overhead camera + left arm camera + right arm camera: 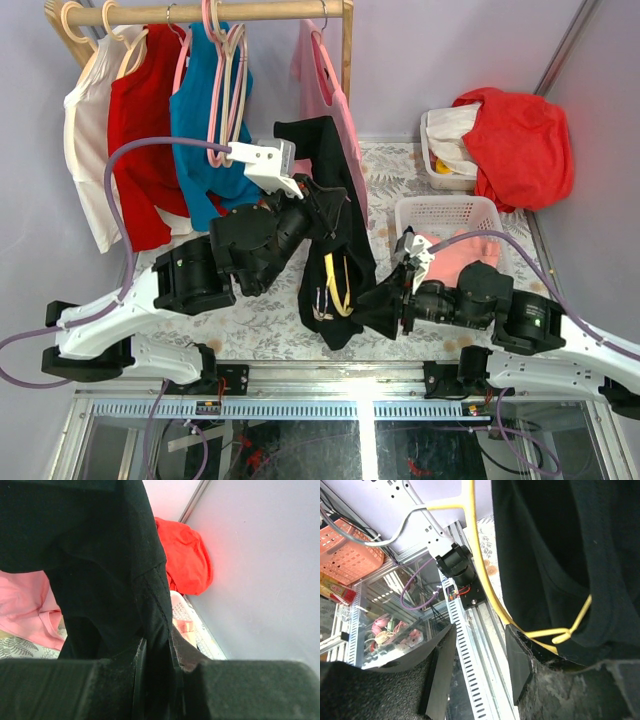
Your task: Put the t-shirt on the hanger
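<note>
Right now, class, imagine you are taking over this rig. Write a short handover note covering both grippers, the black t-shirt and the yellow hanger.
Left gripper: shut on the black short-sleeved t-shirt, holding it up.
Right gripper: open, empty, at the t-shirt's lower edge; the thin yellow plastic hanger passes by its fingertip.
Done: hanger partly inside the cloth.
Left: probably seat both shoulders on the hanger; whether either sits there yet cannot be seen.

Bare tabletop (262, 322) lies open front-centre — the t-shirt (322, 150), white basket (445, 203) and hanging teal shirt (195, 130) crowd the rest.
</note>
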Tool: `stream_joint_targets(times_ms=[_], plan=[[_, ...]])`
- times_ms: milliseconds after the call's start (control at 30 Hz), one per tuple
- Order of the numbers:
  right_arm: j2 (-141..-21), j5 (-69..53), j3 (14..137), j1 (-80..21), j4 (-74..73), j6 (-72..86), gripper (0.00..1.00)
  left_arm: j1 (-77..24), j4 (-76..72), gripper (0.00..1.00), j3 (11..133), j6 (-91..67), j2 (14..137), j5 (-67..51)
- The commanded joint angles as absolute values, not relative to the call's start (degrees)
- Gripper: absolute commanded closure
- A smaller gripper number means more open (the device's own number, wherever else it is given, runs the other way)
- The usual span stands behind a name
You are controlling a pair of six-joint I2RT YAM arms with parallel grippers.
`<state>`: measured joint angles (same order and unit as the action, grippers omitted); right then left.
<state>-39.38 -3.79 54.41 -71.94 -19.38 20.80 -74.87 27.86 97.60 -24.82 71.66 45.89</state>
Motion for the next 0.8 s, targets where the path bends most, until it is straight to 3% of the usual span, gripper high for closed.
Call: stream_joint_targets(times_ms=[0,633,767], plan=[[-42.91,-6.82,55.95,-72.07,-11.70,20.19,0.49,-74.64,20.23,1.00,99.16,-24.19,71.54,48.50],[-47.55,-2.38,55.59,-72.07,-4.07,18.94,0.47,-74.59,18.10,1.00,95.42,-25.51,68.72,48.87],[-48.46,-2.22,55.08,-72.07,-2.98,18.99,0.54,-74.57,17.20,1.00,93.61,-26.46,67.41,49.07]])
